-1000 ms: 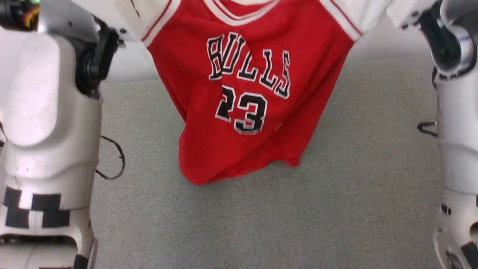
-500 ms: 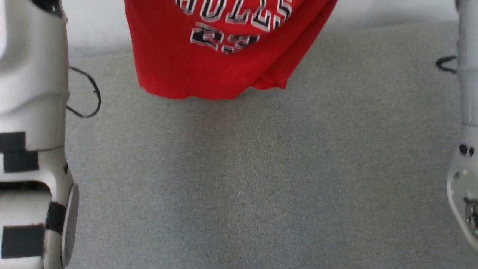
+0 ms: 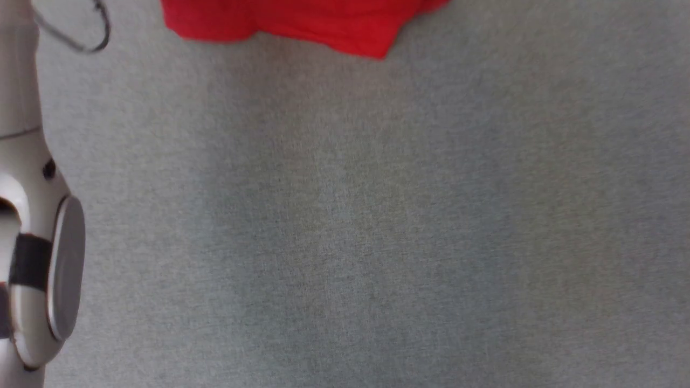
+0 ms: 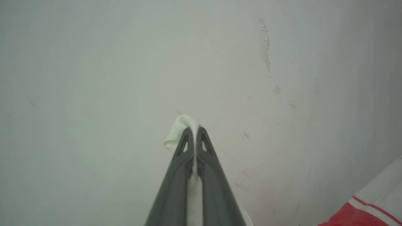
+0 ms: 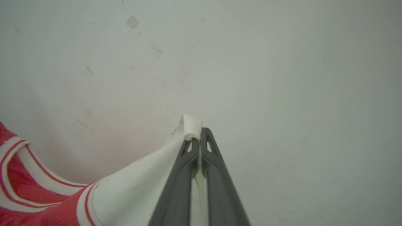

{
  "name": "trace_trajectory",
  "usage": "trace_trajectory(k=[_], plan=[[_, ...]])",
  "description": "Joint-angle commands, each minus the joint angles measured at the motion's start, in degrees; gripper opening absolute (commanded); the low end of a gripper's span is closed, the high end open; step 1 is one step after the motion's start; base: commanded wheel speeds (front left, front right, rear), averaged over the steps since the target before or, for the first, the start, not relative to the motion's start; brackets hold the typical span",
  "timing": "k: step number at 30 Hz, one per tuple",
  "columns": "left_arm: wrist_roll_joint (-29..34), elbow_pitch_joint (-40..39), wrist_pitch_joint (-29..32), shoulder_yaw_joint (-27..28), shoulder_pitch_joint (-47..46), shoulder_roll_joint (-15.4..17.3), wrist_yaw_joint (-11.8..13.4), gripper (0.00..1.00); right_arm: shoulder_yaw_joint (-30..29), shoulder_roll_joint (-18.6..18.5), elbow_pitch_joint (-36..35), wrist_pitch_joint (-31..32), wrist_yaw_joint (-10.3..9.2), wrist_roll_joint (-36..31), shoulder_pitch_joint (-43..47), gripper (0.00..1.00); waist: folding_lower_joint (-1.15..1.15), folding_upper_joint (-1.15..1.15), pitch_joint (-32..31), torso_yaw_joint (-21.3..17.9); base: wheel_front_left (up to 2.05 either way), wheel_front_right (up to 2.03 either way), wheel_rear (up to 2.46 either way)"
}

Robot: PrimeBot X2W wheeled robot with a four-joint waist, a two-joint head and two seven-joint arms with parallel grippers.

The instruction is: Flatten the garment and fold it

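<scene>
The left claw (image 4: 195,130) is clamped on the garment (image 4: 181,127). Its two dark fingers are pressed together, with a white fold pinched between them and a small nub of cloth poking out past the tips. In the lower right corner of the left wrist view, well apart from the tips, there is more white cloth with a red stripe and a red panel (image 4: 348,216).

The right claw (image 5: 199,131) is likewise closed on white cloth, and a curl of it sits over the left fingertip. From there the white sleeve (image 5: 135,185) runs taut down to the lower left, where it meets the red body and the striped collar trim (image 5: 19,166).

Beyond both claws stands a pale wall (image 4: 94,78), bare except for some chipped patches of paint (image 4: 265,47).

In the head view, the garment's red hem (image 3: 302,21) shows along the top edge, above the grey worktop (image 3: 377,226). Whether the hem touches the worktop cannot be told. The worktop stretches open below and to the right of the hem. A pale forearm (image 3: 32,242) lies along the left edge, with a black cable loop (image 3: 99,37) near the top corner.
</scene>
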Motion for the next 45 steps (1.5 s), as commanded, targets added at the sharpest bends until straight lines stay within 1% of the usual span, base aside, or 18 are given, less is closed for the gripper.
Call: trace_trajectory(k=[1, 3, 5, 10, 16, 21, 26, 30, 32, 34, 35, 39, 42, 45], plan=[[-0.68, 0.97, -2.32, 0.43, -1.56, -0.56, -0.43, 0.0, -0.23, -0.24, 0.43, -1.5, -0.05, -1.29, -1.64, 0.0, -0.03, 0.0, 6.07, 0.67, 0.0, 0.0, 0.0], [-0.79, 1.95, -5.16, 0.27, -2.62, -1.1, -1.08, 0.0, -0.11, -1.18, 0.89, -3.21, -0.05, -3.24, -2.85, 0.0, -0.03, 0.0, 7.0, 1.36, 0.0, 0.0, 0.0], [-1.22, 2.58, -7.83, 0.38, -3.79, -1.75, -1.7, 0.0, 0.03, -2.92, 1.84, -5.39, -0.05, -4.84, -4.99, 0.0, -0.03, 0.0, 8.31, 2.11, 0.0, 0.0, 0.0], [-1.03, 3.08, -13.11, 0.35, -6.07, -1.77, -3.16, 0.0, 0.42, -5.98, 3.49, -11.57, -0.05, -9.39, -9.31, 0.0, -0.03, 0.0, 12.7, 3.33, 0.0, 0.0, 0.0], [-0.72, 2.92, -14.89, 0.88, -3.82, -1.07, -5.14, 0.0, 1.83, -7.14, 6.02, -16.31, -0.05, -13.15, -9.79, 0.0, -0.03, 0.0, 15.89, 4.12, 0.0, 0.0, 0.0], [-1.1, 0.68, -14.98, 2.25, 0.34, -0.34, -6.71, 0.0, 3.17, -6.84, 8.92, -19.0, -0.05, -12.31, -8.01, 0.0, -0.03, 0.0, 16.19, 4.38, 0.0, 0.0, 0.0], [-3.01, -1.14, -14.99, 1.8, 5.93, 0.72, -7.89, 0.0, 6.03, -5.7, 10.23, -21.12, -0.05, -7.82, -4.19, 0.0, -0.03, 0.0, 14.41, 4.85, 0.0, 0.0, 0.0], [-6.12, -3.76, -14.99, -0.68, 11.57, 2.75, -8.14, 0.0, 9.85, -4.54, 9.03, -21.77, -0.05, -0.21, 0.5, 0.0, -0.03, 0.0, 12.58, 4.72, 0.0, 0.0, 0.0], [-8.5, -5.93, -15.0, -1.72, 15.52, 4.4, -8.15, 0.0, 12.05, -4.62, 7.69, -21.81, -0.05, 4.48, 4.12, 0.0, -0.03, 0.0, 10.78, 4.34, 0.0, 0.0, 0.0], [-10.75, -7.82, -14.99, -2.21, 19.93, 5.93, -8.16, 0.0, 13.81, -5.53, 5.21, -21.49, -0.05, 9.2, 8.2, 0.0, -0.03, 0.0, 8.94, 4.15, 0.0, 0.0, 0.0], [-10.75, -7.82, -14.99, -2.21, 19.93, 5.93, -8.16, 0.0, 13.81, -5.53, 5.21, -21.49, -0.05, 9.2, 8.2, 0.0, -0.03, 0.0, 8.94, 4.15, 0.0, 0.0, 0.0], [-13.81, -12.37, -14.82, -3.62, 29.37, 8.28, -8.17, 0.0, 16.06, -9.01, -2.68, -19.39, -0.05, 18.12, 18.47, 0.0, -0.03, 0.0, 5.1, 3.74, 0.0, 0.0, 0.0], [-15.79, -17.03, -14.66, -4.43, 36.48, 9.1, -8.17, 0.0, 14.95, -12.02, -10.74, -16.72, -0.05, 23.26, 27.32, 0.0, -0.03, 0.0, 2.49, 3.84, 0.0, 0.0, 0.0], [-17.1, -22.16, -14.69, -4.18, 43.91, 9.51, -7.96, 0.0, 11.63, -14.01, -19.25, -14.12, -0.05, 26.61, 36.44, 0.0, -0.03, 0.0, 0.2, 3.96, 0.0, 0.0, 0.0]])
